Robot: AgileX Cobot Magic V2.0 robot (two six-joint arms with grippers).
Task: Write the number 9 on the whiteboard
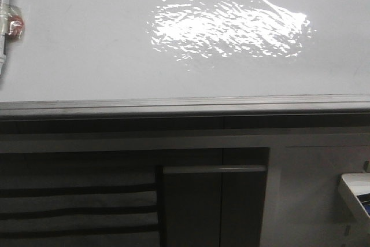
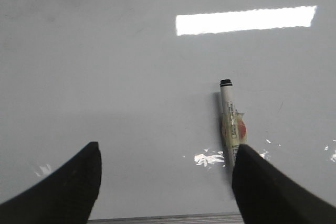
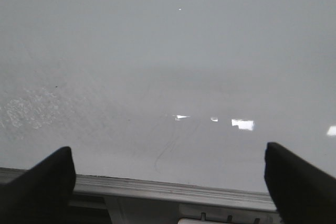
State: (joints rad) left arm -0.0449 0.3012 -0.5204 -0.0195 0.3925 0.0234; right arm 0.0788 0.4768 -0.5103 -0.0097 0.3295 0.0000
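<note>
Fingers (image 2: 239, 182) hide marker (image 2: 230, 124) tip; whiteboard (image 1: 87, 39) unmarked

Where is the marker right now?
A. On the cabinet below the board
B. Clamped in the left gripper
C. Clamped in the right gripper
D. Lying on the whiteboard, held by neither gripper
D: the marker lies flat on the whiteboard, beside one finger of the open left gripper; the right gripper is open and empty.
</note>
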